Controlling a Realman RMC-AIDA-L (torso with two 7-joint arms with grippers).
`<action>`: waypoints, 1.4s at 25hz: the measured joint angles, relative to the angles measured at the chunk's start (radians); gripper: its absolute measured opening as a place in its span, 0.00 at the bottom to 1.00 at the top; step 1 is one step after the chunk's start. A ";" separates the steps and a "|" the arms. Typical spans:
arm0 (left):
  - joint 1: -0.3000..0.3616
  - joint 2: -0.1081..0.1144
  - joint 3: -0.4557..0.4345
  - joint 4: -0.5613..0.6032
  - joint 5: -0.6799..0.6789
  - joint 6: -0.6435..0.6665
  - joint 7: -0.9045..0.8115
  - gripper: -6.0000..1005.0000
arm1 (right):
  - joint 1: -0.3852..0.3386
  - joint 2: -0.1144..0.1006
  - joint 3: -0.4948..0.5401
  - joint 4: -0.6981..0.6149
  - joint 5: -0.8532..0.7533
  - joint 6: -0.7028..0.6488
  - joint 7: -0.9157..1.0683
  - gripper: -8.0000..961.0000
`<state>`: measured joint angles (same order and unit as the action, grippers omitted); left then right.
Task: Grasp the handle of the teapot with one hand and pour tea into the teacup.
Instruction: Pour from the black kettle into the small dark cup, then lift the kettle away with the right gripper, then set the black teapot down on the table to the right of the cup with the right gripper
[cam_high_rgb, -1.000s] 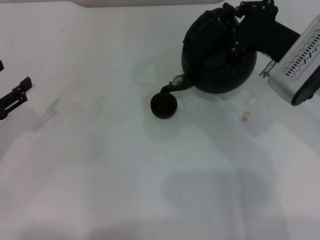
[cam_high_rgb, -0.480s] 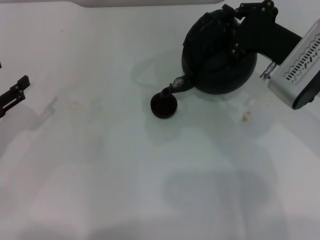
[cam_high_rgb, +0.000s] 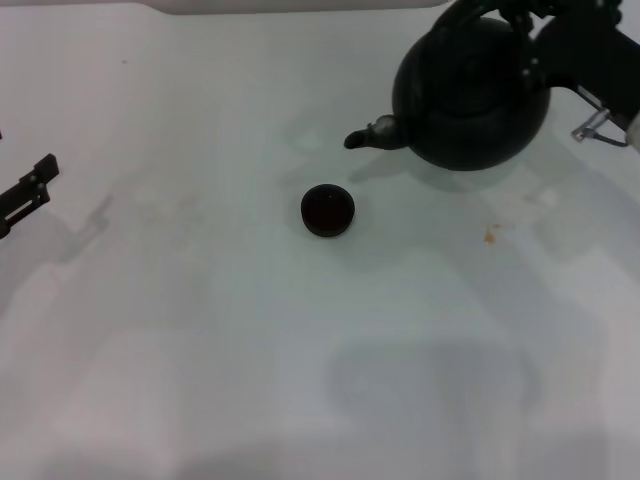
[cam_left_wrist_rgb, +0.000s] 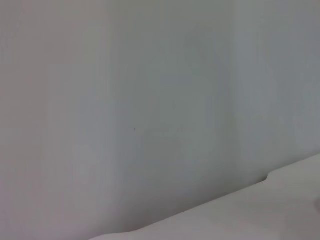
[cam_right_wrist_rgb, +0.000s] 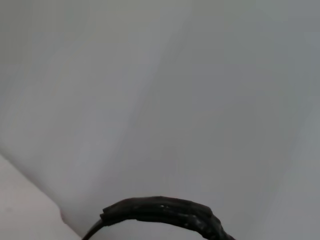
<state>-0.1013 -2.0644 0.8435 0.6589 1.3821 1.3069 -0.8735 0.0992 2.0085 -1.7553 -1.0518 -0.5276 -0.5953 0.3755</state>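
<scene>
Head view: my right gripper (cam_high_rgb: 525, 30) is clamped on the handle (cam_high_rgb: 470, 8), teapot (cam_high_rgb: 470, 90) held near level at the table's (cam_high_rgb: 200, 350) far right, spout pointing toward the teacup (cam_high_rgb: 328, 210), which sits apart, nearer the middle. I judge the pour is over, so next comes setting the pot down gently. My left gripper (cam_high_rgb: 25, 195) idles at the left edge, its fingers wide open.

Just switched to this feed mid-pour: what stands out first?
The big black teapot at the table's far right, its handle in the right gripper, spout aimed left. The tiny teacup sits mid-table, apart from the spout. The left gripper idles at the left edge.
</scene>
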 joint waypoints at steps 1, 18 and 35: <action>0.000 0.000 0.000 0.000 0.000 0.000 0.000 0.77 | -0.004 -0.001 0.012 0.031 0.013 -0.035 0.037 0.12; -0.018 0.006 0.000 -0.001 0.008 -0.002 0.002 0.77 | -0.001 -0.006 0.137 0.315 0.011 -0.360 0.346 0.12; -0.032 0.003 0.000 -0.001 0.011 -0.001 0.003 0.77 | 0.014 -0.005 0.150 0.426 -0.016 -0.424 0.335 0.12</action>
<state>-0.1338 -2.0617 0.8437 0.6581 1.3930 1.3054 -0.8700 0.1131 2.0039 -1.6057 -0.6255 -0.5434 -1.0194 0.7104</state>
